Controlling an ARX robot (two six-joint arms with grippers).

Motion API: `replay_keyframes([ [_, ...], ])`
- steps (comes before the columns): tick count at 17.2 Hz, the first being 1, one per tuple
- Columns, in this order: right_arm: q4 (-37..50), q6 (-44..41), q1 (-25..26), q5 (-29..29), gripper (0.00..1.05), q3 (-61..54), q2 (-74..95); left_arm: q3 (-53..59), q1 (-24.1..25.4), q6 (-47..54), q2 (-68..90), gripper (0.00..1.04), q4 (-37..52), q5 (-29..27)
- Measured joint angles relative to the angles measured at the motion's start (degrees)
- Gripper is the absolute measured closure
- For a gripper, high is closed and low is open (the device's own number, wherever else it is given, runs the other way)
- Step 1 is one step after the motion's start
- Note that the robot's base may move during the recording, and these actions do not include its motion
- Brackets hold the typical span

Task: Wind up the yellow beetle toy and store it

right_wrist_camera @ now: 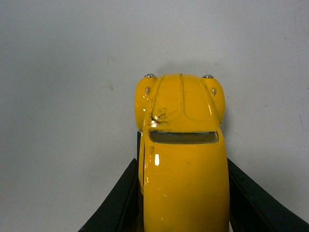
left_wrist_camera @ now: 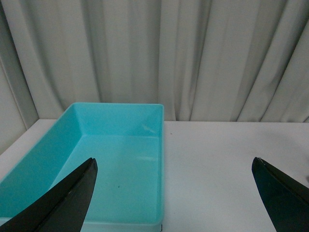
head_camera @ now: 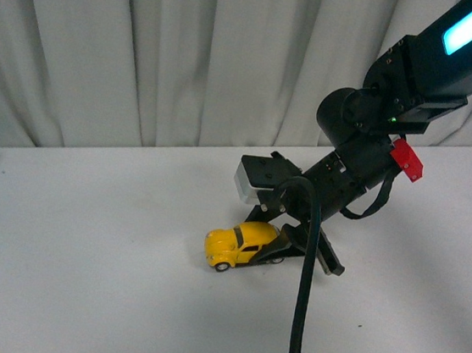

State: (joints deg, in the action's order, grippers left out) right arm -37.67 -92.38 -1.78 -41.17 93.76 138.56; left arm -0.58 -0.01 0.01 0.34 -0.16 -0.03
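The yellow beetle toy (head_camera: 239, 243) stands on its wheels on the white table, nose pointing left in the front view. My right gripper (head_camera: 283, 248) is shut on its rear half, one black finger on each flank. In the right wrist view the toy (right_wrist_camera: 181, 150) fills the middle, with the fingers (right_wrist_camera: 120, 203) pressed against both of its sides. My left gripper (left_wrist_camera: 174, 193) is open and empty, its two dark fingertips (left_wrist_camera: 72, 198) wide apart above the table beside a turquoise bin (left_wrist_camera: 63, 145). The left arm does not show in the front view.
The turquoise bin is open-topped and empty, near the table's far left by the curtain. A grey-white curtain (head_camera: 190, 52) hangs behind the table. A black cable (head_camera: 301, 303) hangs from the right arm down toward the front edge.
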Motion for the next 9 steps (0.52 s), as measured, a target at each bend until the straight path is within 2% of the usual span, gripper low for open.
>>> replay_keyframes([
  [5, 2.91, 7.21, -1.75, -0.20, 0.62, -1.66, 0.04, 0.00, 0.00, 0.00, 0.00, 0.07, -0.02, 0.00],
  [9, 5.84, 11.23, -0.24, -0.07, 0.62, -4.26, -0.07, 0.00, 0.00, 0.00, 0.00, 0.07, -0.02, 0.02],
])
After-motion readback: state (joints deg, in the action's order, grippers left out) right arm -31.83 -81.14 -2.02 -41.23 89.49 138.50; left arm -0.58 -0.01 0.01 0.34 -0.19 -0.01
